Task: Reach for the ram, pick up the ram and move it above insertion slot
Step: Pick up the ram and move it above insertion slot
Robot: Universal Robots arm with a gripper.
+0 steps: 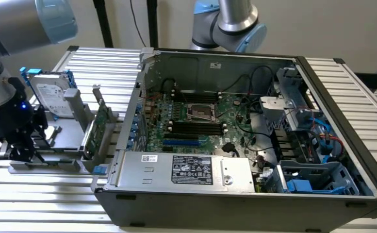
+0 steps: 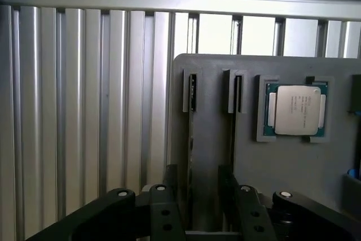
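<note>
Closing off-centre risks tilting or jamming the ram [image 2: 190, 134], which stands on edge in a slot near the grey holder's [image 2: 282, 162] edge, between the parted jaws of the end effector [image 2: 198, 184].

No word or number readable from where I stand.
- Black label [image 1: 193, 170] on power supply [image 1: 175, 180], well apart from claw [image 1: 21, 148], over at open computer case [image 1: 343, 145]: white print and small symbols, too fine to read.
- White sticker [image 1: 149, 158] just beside that label, on same power supply: dark barcode-like lines, illegible.
- Hard drive [image 1: 49, 92] standing near claw: pale label on its face, print unreadable.
- Processor [image 2: 295, 110] ahead of claw, off to one side: few faint lines of lettering on metal lid, not legible.
</note>
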